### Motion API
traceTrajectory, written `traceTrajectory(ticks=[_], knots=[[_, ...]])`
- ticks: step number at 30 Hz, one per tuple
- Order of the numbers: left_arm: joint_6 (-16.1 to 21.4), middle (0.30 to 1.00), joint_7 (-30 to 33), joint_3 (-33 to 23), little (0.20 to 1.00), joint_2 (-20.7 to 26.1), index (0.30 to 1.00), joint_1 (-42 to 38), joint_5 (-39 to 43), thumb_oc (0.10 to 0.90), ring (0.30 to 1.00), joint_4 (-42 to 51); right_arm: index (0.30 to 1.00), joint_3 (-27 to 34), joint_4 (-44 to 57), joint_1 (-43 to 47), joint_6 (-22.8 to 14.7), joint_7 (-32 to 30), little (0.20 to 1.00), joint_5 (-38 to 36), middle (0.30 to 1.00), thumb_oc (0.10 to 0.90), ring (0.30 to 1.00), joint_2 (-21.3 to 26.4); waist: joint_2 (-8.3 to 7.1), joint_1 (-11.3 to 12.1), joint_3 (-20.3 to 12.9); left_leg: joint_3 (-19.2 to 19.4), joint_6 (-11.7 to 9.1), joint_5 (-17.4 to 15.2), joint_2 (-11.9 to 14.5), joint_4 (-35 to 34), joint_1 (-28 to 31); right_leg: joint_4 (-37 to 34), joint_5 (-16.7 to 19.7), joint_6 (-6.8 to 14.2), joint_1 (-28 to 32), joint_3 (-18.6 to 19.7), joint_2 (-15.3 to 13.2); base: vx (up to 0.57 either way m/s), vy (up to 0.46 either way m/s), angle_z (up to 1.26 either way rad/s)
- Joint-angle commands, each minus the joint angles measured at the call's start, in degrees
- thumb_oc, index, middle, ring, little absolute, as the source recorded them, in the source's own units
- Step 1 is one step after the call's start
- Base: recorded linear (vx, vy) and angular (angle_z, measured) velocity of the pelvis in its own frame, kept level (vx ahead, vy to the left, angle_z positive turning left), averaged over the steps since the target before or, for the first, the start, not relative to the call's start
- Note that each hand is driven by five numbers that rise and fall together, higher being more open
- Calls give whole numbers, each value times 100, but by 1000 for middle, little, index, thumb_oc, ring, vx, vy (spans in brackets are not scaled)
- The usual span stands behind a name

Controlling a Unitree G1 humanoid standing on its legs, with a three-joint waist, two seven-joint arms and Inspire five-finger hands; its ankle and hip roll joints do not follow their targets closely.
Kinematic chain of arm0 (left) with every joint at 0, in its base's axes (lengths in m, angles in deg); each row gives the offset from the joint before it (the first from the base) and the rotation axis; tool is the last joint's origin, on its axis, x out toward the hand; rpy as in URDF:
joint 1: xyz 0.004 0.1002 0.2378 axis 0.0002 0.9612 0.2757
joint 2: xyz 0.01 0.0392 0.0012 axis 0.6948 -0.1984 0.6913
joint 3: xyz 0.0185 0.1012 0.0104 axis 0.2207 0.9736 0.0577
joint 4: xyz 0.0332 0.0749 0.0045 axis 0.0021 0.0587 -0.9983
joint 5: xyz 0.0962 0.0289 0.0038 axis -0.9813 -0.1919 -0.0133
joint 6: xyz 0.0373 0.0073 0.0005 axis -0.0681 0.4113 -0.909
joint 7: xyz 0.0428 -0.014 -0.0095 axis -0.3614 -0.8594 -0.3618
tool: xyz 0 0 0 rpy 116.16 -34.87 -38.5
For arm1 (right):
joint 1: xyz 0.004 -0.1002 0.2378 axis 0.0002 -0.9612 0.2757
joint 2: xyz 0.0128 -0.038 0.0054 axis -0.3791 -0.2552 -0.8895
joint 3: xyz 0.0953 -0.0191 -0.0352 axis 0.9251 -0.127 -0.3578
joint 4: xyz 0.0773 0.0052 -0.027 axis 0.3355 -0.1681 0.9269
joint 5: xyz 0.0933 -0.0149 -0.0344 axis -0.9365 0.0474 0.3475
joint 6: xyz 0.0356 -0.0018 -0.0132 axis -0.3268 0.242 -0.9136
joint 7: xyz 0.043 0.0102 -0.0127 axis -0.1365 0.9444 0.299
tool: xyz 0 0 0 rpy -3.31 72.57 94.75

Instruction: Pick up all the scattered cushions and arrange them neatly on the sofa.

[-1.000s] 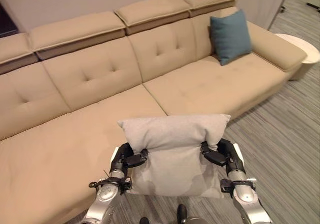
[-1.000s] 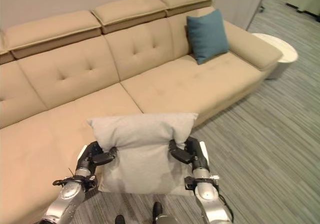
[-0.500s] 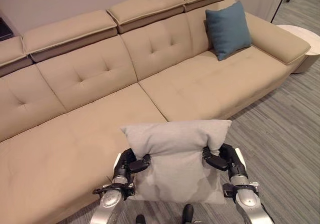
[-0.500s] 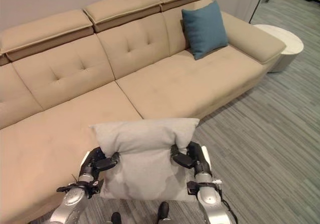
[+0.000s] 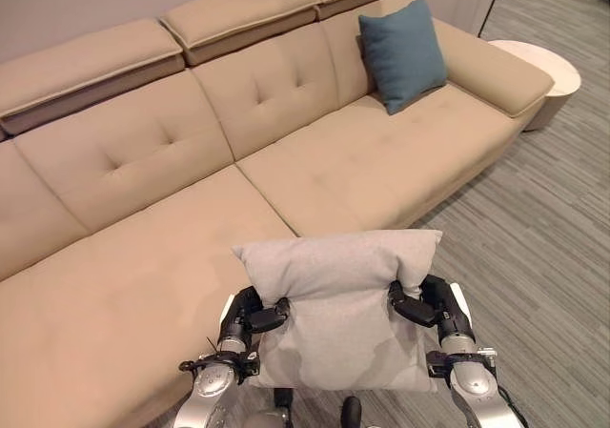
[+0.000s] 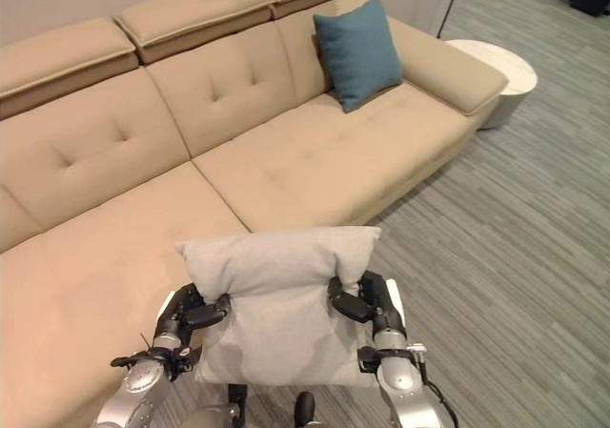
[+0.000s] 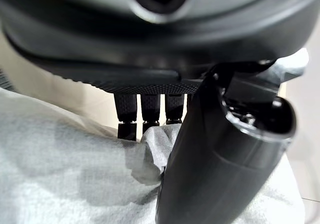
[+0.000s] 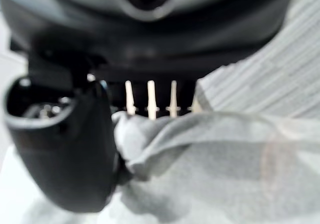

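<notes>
Grey cushion [image 5: 338,299] pinched (seemingly firmly) between left hand [image 5: 250,315], right hand [image 5: 426,306] — before sofa [image 5: 143,256]

A light grey cushion [image 5: 335,295], a teal cushion [image 5: 402,53], a tan button-tufted sofa [image 5: 191,161], a grey striped floor [image 5: 543,228] and a cream round side table [image 5: 548,77].

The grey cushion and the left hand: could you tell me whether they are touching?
Touching. In the left wrist view the left hand has its thumb and fingers pinching a fold of the grey cushion.
</notes>
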Motion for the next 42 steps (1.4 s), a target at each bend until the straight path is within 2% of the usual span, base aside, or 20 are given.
traceTrajectory(ticks=[1, 4, 6, 9, 13, 15, 18, 21, 24, 26, 27, 28, 29, 30, 32, 34, 39, 40, 41, 42], knots=[[653, 300, -117, -251, 300, 40, 300, -456, -35, 400, 300, 699, 300, -2, 406, 703, -558, 27, 300, 104, 300, 400, 300, -119, -185, 280, -455, 8, -44, -916, -33, 677, 75, 1215, -608, 334, 134, -3, 53, 106, 94, -8], [664, 300, -88, -252, 300, 146, 300, -476, -46, 400, 300, 773, 300, -47, 426, 790, -550, 77, 300, 147, 300, 400, 300, -138, -99, 197, -300, -6, 117, -978, 9, 668, 167, 2356, -244, 619, -509, 70, -50, 57, 77, -14], [667, 300, -94, -257, 300, 162, 300, -495, -44, 400, 300, 764, 300, -49, 436, 790, -552, 90, 300, 155, 300, 400, 300, -153, -67, 177, -269, -24, 142, -1002, 23, 652, 201, 2572, -215, 654, -697, 67, -81, 65, 18, -4], [702, 300, -100, -276, 300, 123, 300, -513, -3, 400, 300, 742, 300, -3, 429, 790, -542, 93, 300, 163, 300, 400, 300, -182, -4, 111, -263, -149, 108, -1081, 46, 455, 485, 2101, -333, 493, -1005, -64, -217, 177, -58, 9], [755, 300, -62, -333, 300, 64, 300, -577, 66, 400, 300, 707, 300, 15, 422, 894, -556, -24, 300, 143, 300, 400, 300, -121, -20, 8, -198, -300, -7, -1233, 78, 404, 770, 1203, -27, 502, -1185, 38, -332, 179, -167, 7], [762, 300, -129, -305, 300, 64, 300, -555, 23, 400, 300, 683, 300, 26, 415, 870, -546, 36, 300, 152, 300, 400, 300, -105, -120, -8, -235, -363, -64, -1367, 53, 525, 844, 1042, 42, 510, -1088, 34, -368, 180, -216, 27], [762, 300, -152, -289, 300, -30, 300, -490, 60, 400, 300, 704, 300, 52, 407, 815, -591, 31, 300, 96, 300, 400, 300, -82, -179, -25, -345, -401, -273, -1421, 200, 888, 807, 802, 1, 395, -757, -18, -221, 180, -234, 24], [738, 300, -166, -214, 300, -95, 300, -584, 119, 400, 300, 655, 300, 103, 429, 785, -633, -18, 300, 3, 300, 400, 300, 12, -243, -51, -325, -356, -462, -1181, 444, 1690, 429, 594, -79, 231, -452, -225, -133, 92, -227, 21], [729, 300, -155, -144, 300, -131, 300, -658, 154, 400, 300, 638, 300, 116, 406, 762, -601, -50, 300, -52, 300, 400, 300, 81, -263, -68, -266, -190, -480, -975, 658, 2331, 102, 439, -198, 80, -193, -390, -39, 72, -151, 30], [719, 300, -153, -136, 300, -133, 300, -675, 151, 400, 300, 641, 300, 123, 392, 756, -588, -46, 300, -54, 300, 400, 300, 97, -270, -62, -252, -188, -460, -1003, 627, 2355, 13, 403, -221, 68, -148, -390, -21, 78, -82, 27], [687, 300, -161, -113, 300, -137, 300, -690, 127, 400, 300, 616, 300, 158, 387, 740, -585, -60, 300, -73, 300, 400, 300, 120, -314, -32, -240, -200, -411, -1146, 444, 2246, -215, 297, -249, 84, -51, -391, -16, 96, -80, 19], [686, 300, -160, -112, 300, -137, 300, -689, 127, 400, 300, 616, 300, 158, 387, 739, -585, -59, 300, -74, 300, 400, 300, 120, -315, -36, -242, -203, -407, -1150, 439, 2248, -215, 292, -250, 88, -46, -397, -20, 170, -80, 10], [649, 300, -177, -80, 300, -151, 300, -673, 102, 400, 300, 583, 300, 171, 374, 702, -563, -45, 300, -73, 300, 400, 300, 124, -342, -19, -266, -62, -360, -1132, 322, 1876, -389, 224, -285, 114, 47, -467, -15, 108, -27, 10], [649, 300, -177, -80, 300, -151, 300, -673, 102, 400, 300, 583, 300, 171, 374, 702, -563, -45, 300, -73, 300, 400, 300, 124, -342, -19, -266, -62, -360, -1132, 322, 1876, -389, 224, -285, 114, 47, -467, -15, 212, -20, 15], [631, 300, -180, -89, 300, -127, 300, -707, 29, 400, 300, 534, 300, 157, 299, 735, -541, -104, 300, -58, 300, 400, 300, 105, -283, 67, -269, 330, -361, -684, 203, 1387, -729, 233, -452, 93, 221, -480, 159, 272, 33, 22], [630, 300, -192, -131, 300, -87, 300, -620, 29, 400, 300, 599, 300, 127, 276, 742, -514, -87, 300, -12, 300, 400, 300, 36, -281, 140, -315, 450, -302, -736, 200, 1277, -592, 298, -603, 88, 363, -427, 213, 334, 107, -2], [594, 300, -216, -211, 300, 40, 300, -540, 2, 400, 300, 674, 300, 91, 209, 743, -500, 44, 300, 94, 300, 400, 300, -91, -411, 251, -526, 376, -64, -955, 33, 841, -48, 1014, -705, 289, 298, -399, 26, 237, 146, -12], [601, 300, -173, -264, 300, 119, 300, -522, 36, 400, 300, 758, 300, 82, 246, 809, -482, 90, 300, 135, 300, 400, 300, -141, -409, 210, -388, 310, 103, -1087, -25, 826, 158, 2112, -218, 620, -175, -370, -205, 114, 185, 32], [617, 300, -155, -260, 300, 176, 300, -513, 34, 400, 300, 790, 300, 66, 285, 856, -481, 142, 300, 108, 300, 400, 300, -187, -314, 153, -282, 203, 187, -1099, 28, 827, 189, 2770, -45, 698, -560, -292, -225, 153, 190, 50], [642, 300, -175, -275, 300, 181, 300, -501, 20, 400, 300, 804, 300, 87, 305, 839, -519, 146, 300, 117, 300, 400, 300, -205, -250, 145, -254, 89, 215, -1136, 17, 808, 268, 3004, -135, 653, -789, -212, -231, 139, 85, 63]])
